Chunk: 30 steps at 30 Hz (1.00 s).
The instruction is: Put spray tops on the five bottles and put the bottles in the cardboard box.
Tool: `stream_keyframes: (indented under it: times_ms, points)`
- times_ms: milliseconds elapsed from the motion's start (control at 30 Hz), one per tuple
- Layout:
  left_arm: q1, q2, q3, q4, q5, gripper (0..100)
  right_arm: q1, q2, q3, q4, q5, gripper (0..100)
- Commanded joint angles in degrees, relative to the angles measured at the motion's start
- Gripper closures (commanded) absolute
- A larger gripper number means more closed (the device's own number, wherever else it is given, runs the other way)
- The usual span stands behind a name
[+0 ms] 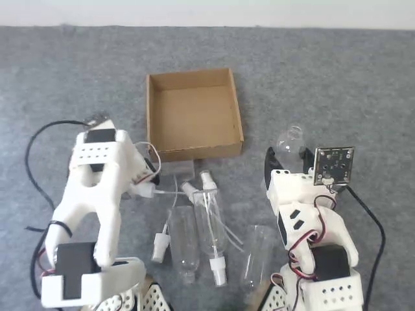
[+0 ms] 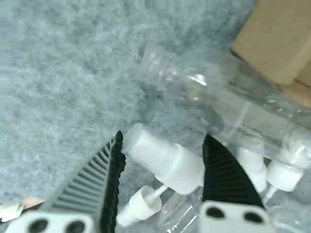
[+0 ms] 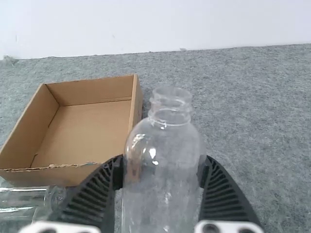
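Left hand (image 2: 164, 141) is down low at 7 o'clock from the cardboard box (image 1: 194, 113), and it's clamped on a white spray top (image 2: 165, 160), ribbed fingers (image 2: 109, 174) pressing it from either side, the dip tube trailing toward the heap. Over on the other side, the right hand (image 3: 161, 166) is gripping a clear bottle (image 3: 167, 121) by its body, held upright with the open neck on top, out at 4 o'clock from the box. The box sits open on the grey surface (image 1: 337, 78). At 6 o'clock from it, the loose bottles (image 1: 183, 243) lie on their sides close together, and another spray top (image 1: 160, 246) rests just beside them at their 9 o'clock
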Motion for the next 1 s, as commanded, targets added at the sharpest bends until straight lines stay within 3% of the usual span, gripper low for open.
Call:
stream_keyframes:
  times_ms: [0, 200, 600, 967]
  points:
    - [-3.3, -0.2, -7.8, 4.3, -3.1, 99, 0.6, -1.4, -0.6, -1.3, -0.3, 91.2]
    - [-9.3, -0.2, -15.5, 8.8, -14.9, 99, 0.6, -1.4, -0.5, -1.2, -0.3, 91.2]
    - [-19.1, 0.0, -24.6, 8.7, -47.2, 99, 0.6, -1.5, 0.6, -2.4, -0.2, 91.1]
    - [-25.1, 0.4, -24.3, -6.1, -71.6, 99, 0.6, -1.5, 0.7, -2.3, -0.2, 91.1]
